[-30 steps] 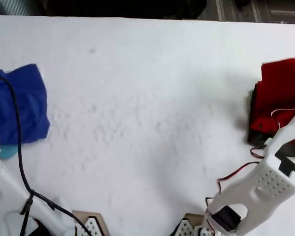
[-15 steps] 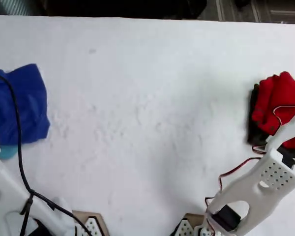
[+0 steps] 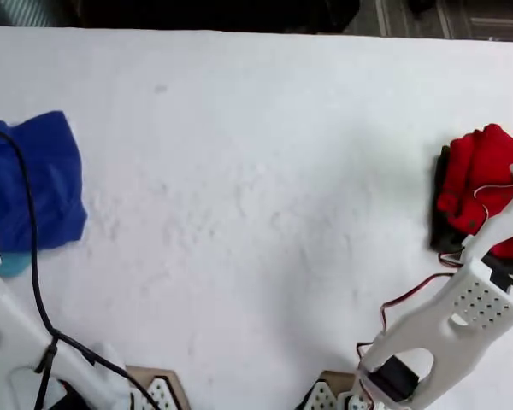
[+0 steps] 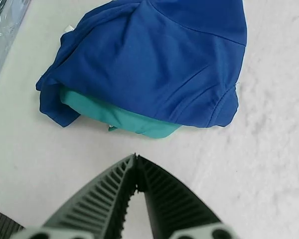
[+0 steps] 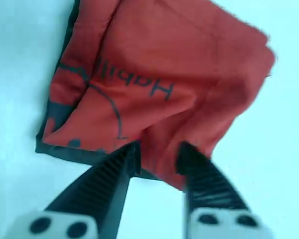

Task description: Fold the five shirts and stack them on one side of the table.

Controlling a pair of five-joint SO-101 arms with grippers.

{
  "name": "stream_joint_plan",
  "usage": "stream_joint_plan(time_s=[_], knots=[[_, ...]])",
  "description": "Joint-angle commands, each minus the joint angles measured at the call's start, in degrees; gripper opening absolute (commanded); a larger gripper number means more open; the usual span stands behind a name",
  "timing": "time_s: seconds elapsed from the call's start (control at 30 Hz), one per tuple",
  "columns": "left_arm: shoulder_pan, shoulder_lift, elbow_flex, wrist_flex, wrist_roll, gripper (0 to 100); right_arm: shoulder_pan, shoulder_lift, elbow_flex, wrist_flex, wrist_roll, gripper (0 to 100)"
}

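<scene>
Presently, the left end effector (image 4: 135,172) is seen closed near the blue shirt (image 4: 159,64) laid over a teal shirt (image 4: 134,122); the right end effector (image 5: 158,152) is parted over the red shirt (image 5: 159,64)

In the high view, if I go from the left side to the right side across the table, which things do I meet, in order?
blue shirt → bare middle of the white table → red shirt
</scene>
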Motion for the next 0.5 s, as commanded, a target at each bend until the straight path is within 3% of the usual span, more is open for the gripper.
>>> stream_joint_plan(time_s=[0.0,0.3,0.47], knots=[[0.6,-1.2,-1.8,0.2,0.1,2,-1.1,-0.6,5.1,-0.1,-0.5,3.4],[0.6,-1.3,-2.1,0.3,0.0,2,-2.5,-0.6,27.4,-12.5,-4.7,1.8],[0.6,-1.3,-2.1,0.3,0.1,2,-5.4,-1.9,38.2,-9.6,-4.7,1.8]])
